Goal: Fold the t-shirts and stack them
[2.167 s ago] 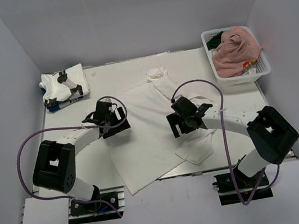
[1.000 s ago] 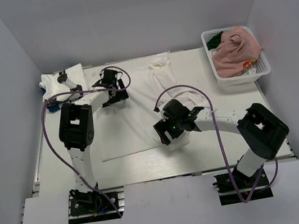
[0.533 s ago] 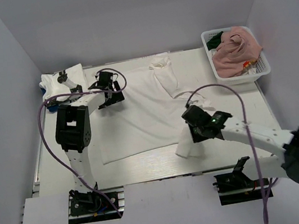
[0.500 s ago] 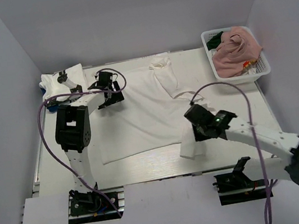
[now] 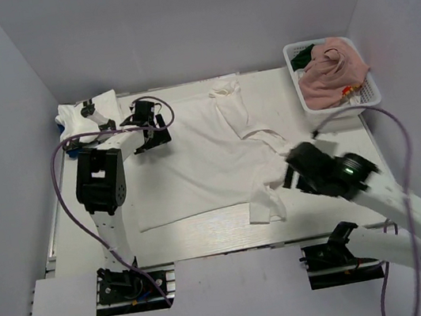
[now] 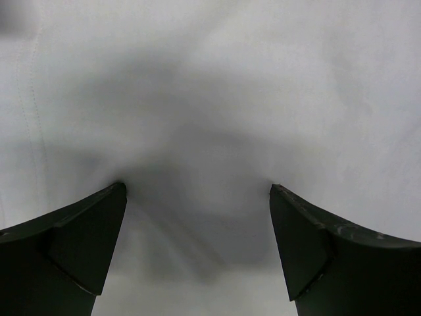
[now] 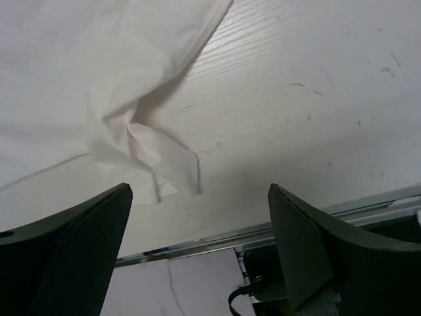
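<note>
A white t-shirt (image 5: 203,159) lies spread flat in the middle of the table. My left gripper (image 5: 154,135) is open at its far left corner. In the left wrist view the gripper (image 6: 197,191) stands wide open just above the white cloth (image 6: 217,99), holding nothing. My right gripper (image 5: 297,176) is open and empty, raised by the shirt's crumpled near right sleeve (image 5: 267,201). In the right wrist view the gripper (image 7: 200,187) hangs over the bare table, with that sleeve (image 7: 145,141) to its left. A dusty pink shirt (image 5: 333,74) and a dark green one (image 5: 302,53) lie in the basket.
The white lattice basket (image 5: 366,101) stands at the far right corner. A folded stack of white shirts (image 5: 88,121) sits at the far left corner. The table's near edge and metal rail (image 7: 197,240) run right below my right gripper.
My right gripper pulled the shirt's right sleeve toward the right, let it go and swung on to the right. The sleeve now lies on the table. My left gripper has moved to the shirt's far left corner.
</note>
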Controlling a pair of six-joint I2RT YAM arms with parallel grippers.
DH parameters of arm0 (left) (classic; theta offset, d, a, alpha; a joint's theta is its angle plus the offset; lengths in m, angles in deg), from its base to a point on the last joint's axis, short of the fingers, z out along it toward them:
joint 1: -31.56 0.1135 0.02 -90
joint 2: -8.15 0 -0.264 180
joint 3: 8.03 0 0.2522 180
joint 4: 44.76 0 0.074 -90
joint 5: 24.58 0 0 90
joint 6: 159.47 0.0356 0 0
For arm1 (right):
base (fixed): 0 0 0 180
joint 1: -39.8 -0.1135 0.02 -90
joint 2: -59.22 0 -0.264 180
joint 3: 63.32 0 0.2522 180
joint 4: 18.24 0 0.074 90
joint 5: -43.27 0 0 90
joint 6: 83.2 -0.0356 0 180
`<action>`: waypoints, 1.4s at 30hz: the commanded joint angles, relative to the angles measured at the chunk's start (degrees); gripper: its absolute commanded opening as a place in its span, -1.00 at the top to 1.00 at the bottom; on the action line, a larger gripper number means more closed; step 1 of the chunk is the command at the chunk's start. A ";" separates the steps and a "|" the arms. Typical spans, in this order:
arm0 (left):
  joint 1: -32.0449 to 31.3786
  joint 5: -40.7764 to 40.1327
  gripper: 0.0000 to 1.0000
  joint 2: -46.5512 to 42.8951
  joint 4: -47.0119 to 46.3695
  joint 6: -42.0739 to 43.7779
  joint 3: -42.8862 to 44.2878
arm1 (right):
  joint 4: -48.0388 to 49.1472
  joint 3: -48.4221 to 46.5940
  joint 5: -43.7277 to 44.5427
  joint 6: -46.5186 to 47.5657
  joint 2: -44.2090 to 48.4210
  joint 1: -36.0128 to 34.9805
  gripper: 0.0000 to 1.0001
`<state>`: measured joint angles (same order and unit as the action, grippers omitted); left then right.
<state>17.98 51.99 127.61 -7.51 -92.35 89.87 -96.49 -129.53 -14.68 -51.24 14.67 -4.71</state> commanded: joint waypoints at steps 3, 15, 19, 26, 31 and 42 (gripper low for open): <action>0.84 2.09 -1.00 -6.07 3.15 0.46 -1.95 | 16.49 -4.32 -2.54 20.75 -31.06 -1.98 -0.81; -1.45 16.14 -1.00 -31.21 -6.24 -6.82 -30.33 | 26.78 -16.37 -3.93 24.04 -56.50 -3.39 -0.81; -1.97 17.83 -1.00 -31.22 -8.28 -8.59 -37.02 | 23.10 -13.05 -0.69 20.27 -56.62 -2.86 -0.81; -0.75 15.99 -1.00 -30.78 -2.22 -13.95 -43.26 | 7.64 0.84 8.54 6.21 -38.73 5.74 -0.75; -0.74 8.43 -1.00 -31.48 3.66 -17.20 -44.59 | 1.64 9.46 10.93 -1.81 -21.30 14.70 -0.67; -0.21 3.49 -1.00 -32.01 7.54 -18.79 -41.34 | -2.01 5.06 12.35 -0.16 9.02 20.52 -0.60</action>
<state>16.93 58.76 93.92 -9.29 -110.47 50.07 -99.84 -122.49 -4.25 -56.36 19.13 15.48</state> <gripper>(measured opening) 0.996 0.797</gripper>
